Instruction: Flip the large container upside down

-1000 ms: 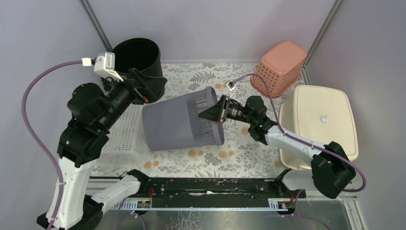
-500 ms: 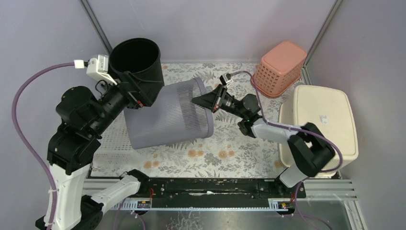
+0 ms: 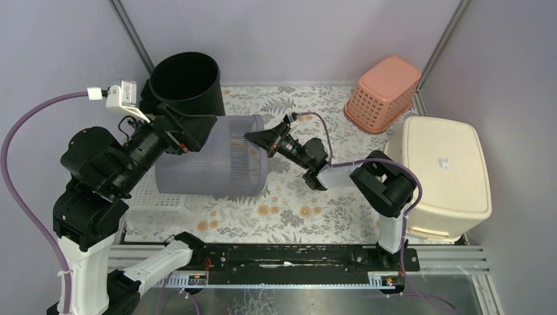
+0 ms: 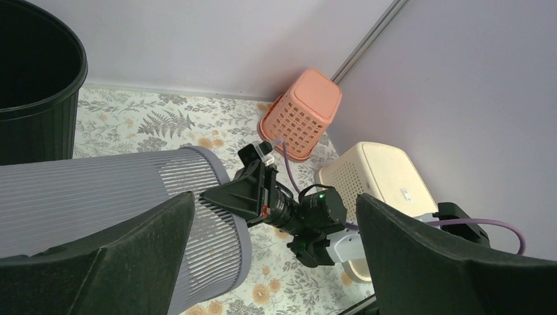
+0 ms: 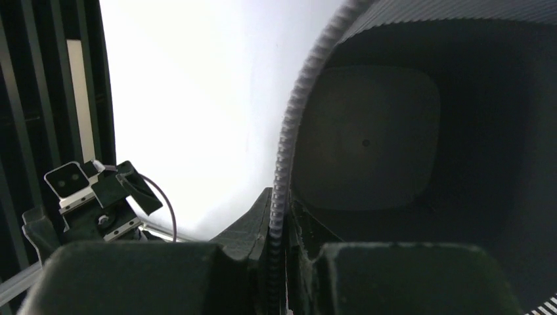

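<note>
Seemingly mid-flip: the large container [image 3: 210,164] lay on its side, centre left in the top view. The right gripper [image 3: 253,138] pinched its rim [image 5: 279,164]; the left gripper [image 3: 196,131] stood spread wide. Next, I think, the rim needed tipping downward.

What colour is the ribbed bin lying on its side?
The bin is greyish purple, clearest from the top camera.

Open bench [image 3: 289,216] lies in front of the tipped bin [image 3: 210,164], and behind the right arm [image 3: 328,172] up to the pink basket [image 3: 384,92]. The left side is blocked: black bucket [image 3: 186,82] just behind the bin, white crate [image 3: 157,203] at its near left. The cream box [image 3: 437,170] closes the right edge
</note>
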`<action>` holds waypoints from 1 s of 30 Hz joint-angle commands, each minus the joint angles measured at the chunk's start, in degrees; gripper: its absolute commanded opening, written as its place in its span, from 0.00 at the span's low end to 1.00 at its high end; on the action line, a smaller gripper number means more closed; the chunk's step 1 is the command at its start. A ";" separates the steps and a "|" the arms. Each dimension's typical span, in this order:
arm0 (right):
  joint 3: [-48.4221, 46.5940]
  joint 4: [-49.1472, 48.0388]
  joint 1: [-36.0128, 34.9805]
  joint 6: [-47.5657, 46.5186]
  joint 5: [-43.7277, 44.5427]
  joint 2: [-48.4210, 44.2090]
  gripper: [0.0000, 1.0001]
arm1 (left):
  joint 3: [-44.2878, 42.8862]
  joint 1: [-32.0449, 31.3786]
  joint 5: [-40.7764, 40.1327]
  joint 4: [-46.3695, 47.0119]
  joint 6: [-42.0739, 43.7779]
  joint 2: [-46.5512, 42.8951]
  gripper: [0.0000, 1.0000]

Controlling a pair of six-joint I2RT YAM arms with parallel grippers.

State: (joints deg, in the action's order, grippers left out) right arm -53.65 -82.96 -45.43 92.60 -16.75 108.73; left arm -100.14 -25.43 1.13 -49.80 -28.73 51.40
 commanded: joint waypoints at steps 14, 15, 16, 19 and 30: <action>5.34 -14.81 -1.42 3.74 6.96 5.19 0.41 | 4.43 0.29 -2.91 0.19 3.21 -0.06 1.00; 6.44 -14.86 -1.08 3.10 6.54 4.84 0.43 | 4.52 0.29 -3.12 0.10 3.32 0.02 1.00; 7.59 -14.80 -0.66 2.48 5.85 4.42 0.45 | 4.67 0.29 -3.29 0.14 3.43 0.02 1.00; 10.93 -14.84 0.76 1.23 4.60 3.25 0.50 | 5.00 0.27 -3.64 0.12 3.72 0.17 1.00; 20.87 -14.57 6.21 -1.97 0.04 0.74 0.58 | 4.95 0.34 -2.88 0.82 3.71 1.81 1.00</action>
State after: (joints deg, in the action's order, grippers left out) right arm -35.77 -93.71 -41.06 94.06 -13.28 110.78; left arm -95.37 -25.43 -1.52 -50.19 -26.20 52.62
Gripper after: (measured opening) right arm 0.560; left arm 0.997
